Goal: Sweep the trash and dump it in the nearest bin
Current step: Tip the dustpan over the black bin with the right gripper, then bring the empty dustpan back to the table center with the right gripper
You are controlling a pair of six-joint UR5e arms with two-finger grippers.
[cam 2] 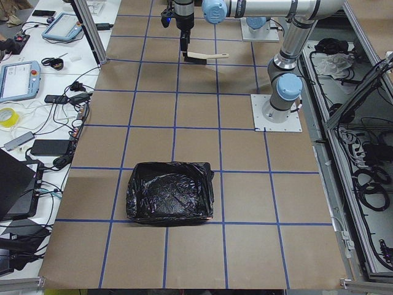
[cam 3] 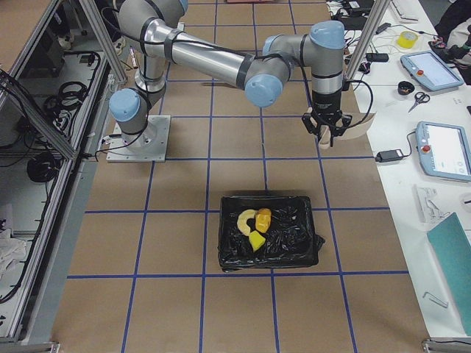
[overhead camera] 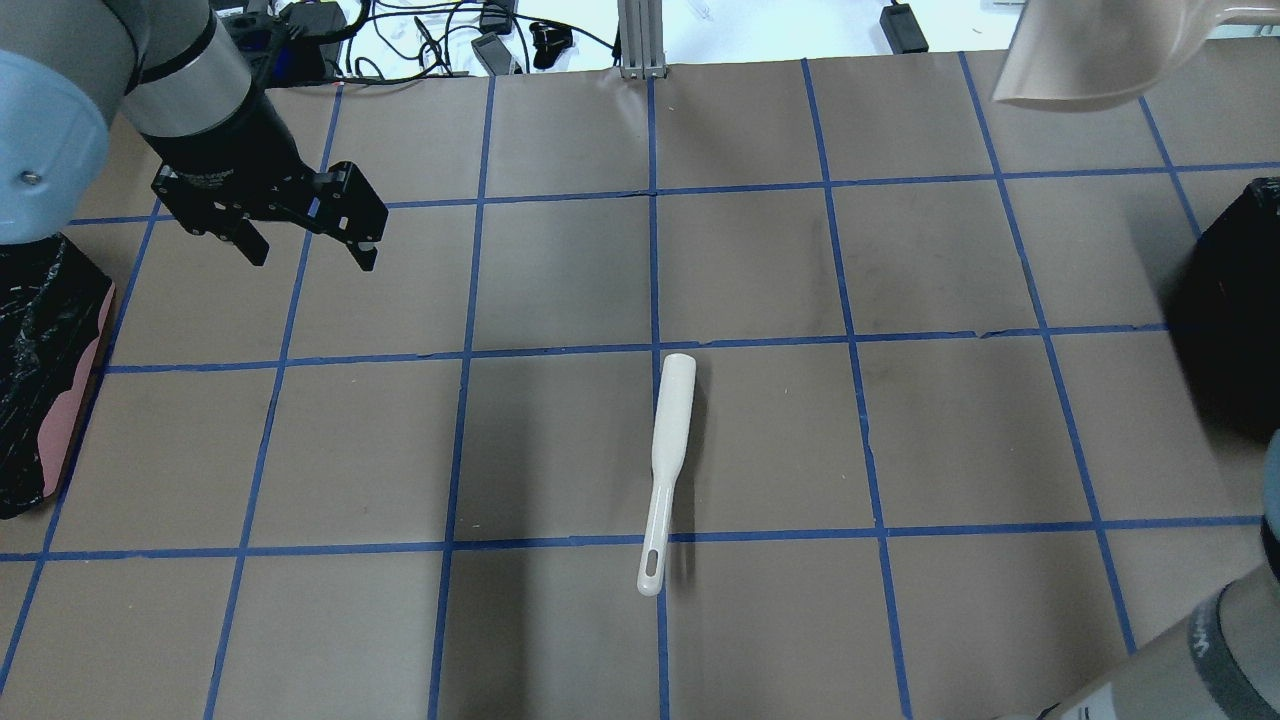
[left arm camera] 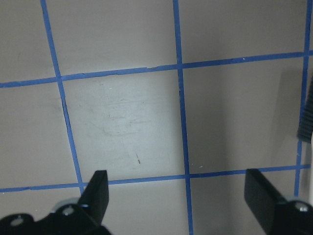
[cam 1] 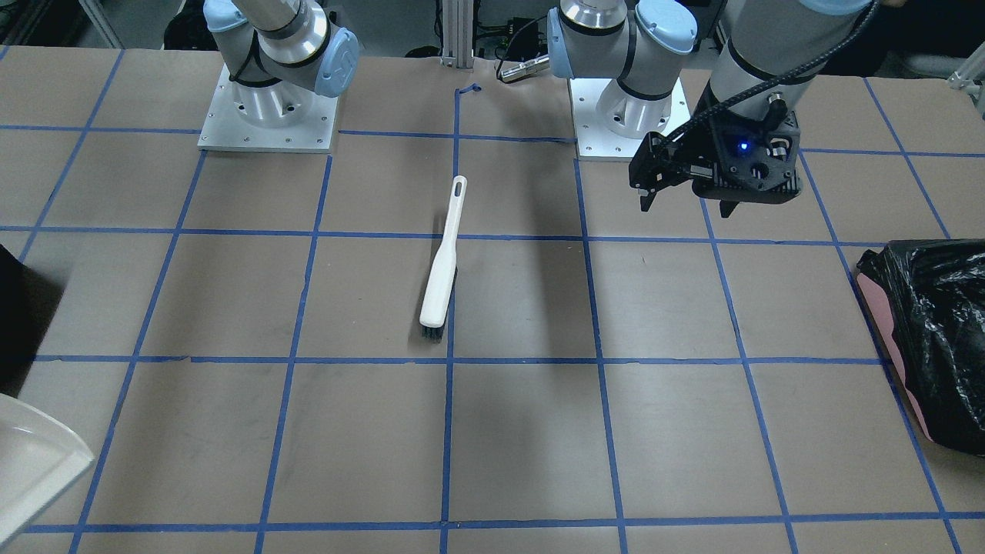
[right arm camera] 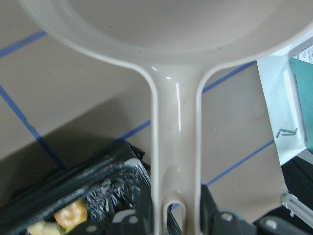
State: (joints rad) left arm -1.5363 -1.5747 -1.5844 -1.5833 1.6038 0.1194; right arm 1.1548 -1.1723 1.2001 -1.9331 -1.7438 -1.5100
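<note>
The trash (cam 3: pixel 255 224), yellow, pale and orange pieces, lies inside the black bin (cam 3: pixel 309 250) at the table's right end. In the right wrist view an orange piece of trash (right arm camera: pixel 68 215) shows in the bin (right arm camera: pixel 98 181) below. The bin is a black slab in the overhead view (overhead camera: pixel 1230 300) and in the front view (cam 1: pixel 15 308). My right gripper (right arm camera: pixel 168 215) is shut on the handle of a cream dustpan (right arm camera: pixel 171 122), held above and beyond the bin; the dustpan also shows in the overhead view (overhead camera: pixel 1090 50). My left gripper (overhead camera: pixel 310 255) is open and empty above bare table; it also shows in the front view (cam 1: pixel 686 206).
A white brush (overhead camera: pixel 670 450) lies flat at the table's middle, bristle end away from the robot; it also shows in the front view (cam 1: pixel 442 261). A pink bin with a crinkly black bag (overhead camera: pixel 40 380) stands at the table's left end. The arm bases (cam 1: pixel 269 108) are at the robot's edge.
</note>
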